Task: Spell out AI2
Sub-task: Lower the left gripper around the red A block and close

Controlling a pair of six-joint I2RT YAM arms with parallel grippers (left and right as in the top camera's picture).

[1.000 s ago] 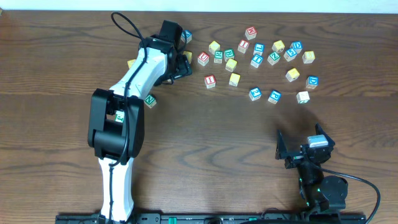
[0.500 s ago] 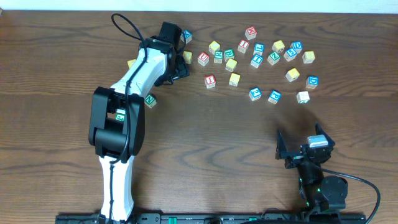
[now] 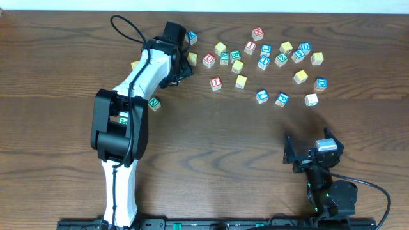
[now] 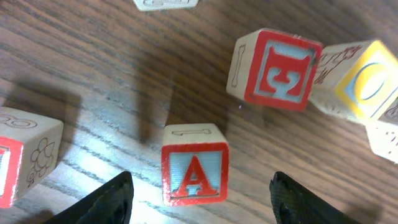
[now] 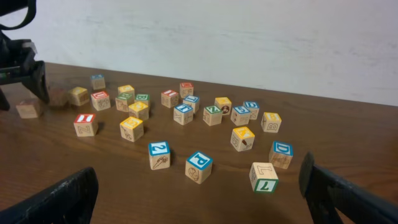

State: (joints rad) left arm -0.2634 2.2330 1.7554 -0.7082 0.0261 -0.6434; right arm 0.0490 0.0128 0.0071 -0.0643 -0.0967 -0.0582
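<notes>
Hovering low over the brown wooden tabletop (image 4: 93, 81), the left hand (image 4: 200, 186) had its two black fingers spread wide and gripped nothing. The wooden cube with a red letter A (image 4: 194, 173) stood on the tabletop between them, apart from both. The right hand (image 5: 198, 177) was also wide open and empty, well apart from the wooden cube with a blue 2 (image 5: 159, 154).

The red-framed A block (image 4: 194, 173) stands on the desk (image 4: 93, 81) between the spread fingers (image 4: 112, 200), touching neither; farther ahead of them, another red block (image 4: 277, 70) sits just beside a yellow O block (image 4: 364, 87)
</notes>
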